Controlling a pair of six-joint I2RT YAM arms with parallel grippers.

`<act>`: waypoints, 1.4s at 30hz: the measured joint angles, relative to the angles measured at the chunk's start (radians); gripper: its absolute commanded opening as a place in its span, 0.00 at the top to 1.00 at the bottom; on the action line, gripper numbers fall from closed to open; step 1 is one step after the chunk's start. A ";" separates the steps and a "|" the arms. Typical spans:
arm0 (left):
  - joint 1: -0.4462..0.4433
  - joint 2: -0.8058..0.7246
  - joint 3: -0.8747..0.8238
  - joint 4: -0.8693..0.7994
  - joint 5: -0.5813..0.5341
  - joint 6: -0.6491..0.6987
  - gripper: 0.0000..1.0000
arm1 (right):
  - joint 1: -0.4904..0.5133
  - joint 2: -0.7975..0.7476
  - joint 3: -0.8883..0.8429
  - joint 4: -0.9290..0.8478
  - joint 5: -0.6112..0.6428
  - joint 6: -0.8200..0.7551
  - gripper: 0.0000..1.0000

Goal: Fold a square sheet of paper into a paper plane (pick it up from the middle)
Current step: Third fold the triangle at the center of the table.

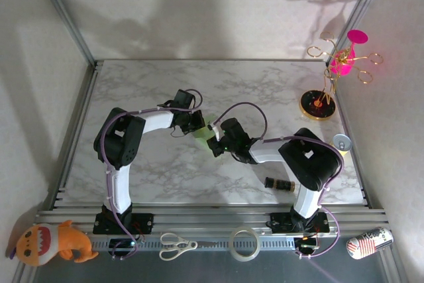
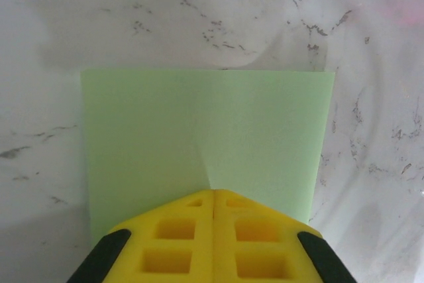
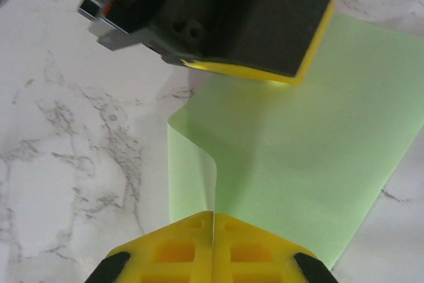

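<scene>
At the middle of the white marble-patterned table [image 1: 265, 84], the thin light green square sheet of paper [image 2: 199, 130] stretches between the two arms, the yellow-fingered left gripper [image 2: 213, 195] clamped on one edge and the right gripper [image 3: 212, 217] pinching the opposite, curling edge.

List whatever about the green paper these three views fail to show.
- Top view: the sheet of paper is mostly covered by the left gripper and the right gripper, so its outline and any folds are unreadable.
- Left wrist view: the sheet's near edge is hidden under the yellow fingers.
- Right wrist view: the left gripper's body hides the sheet's far corner, and the frame's right edge cuts the sheet off.
</scene>
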 measured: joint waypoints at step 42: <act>-0.002 0.002 0.002 0.000 0.000 0.007 0.96 | 0.000 0.050 0.064 -0.113 0.098 0.006 0.92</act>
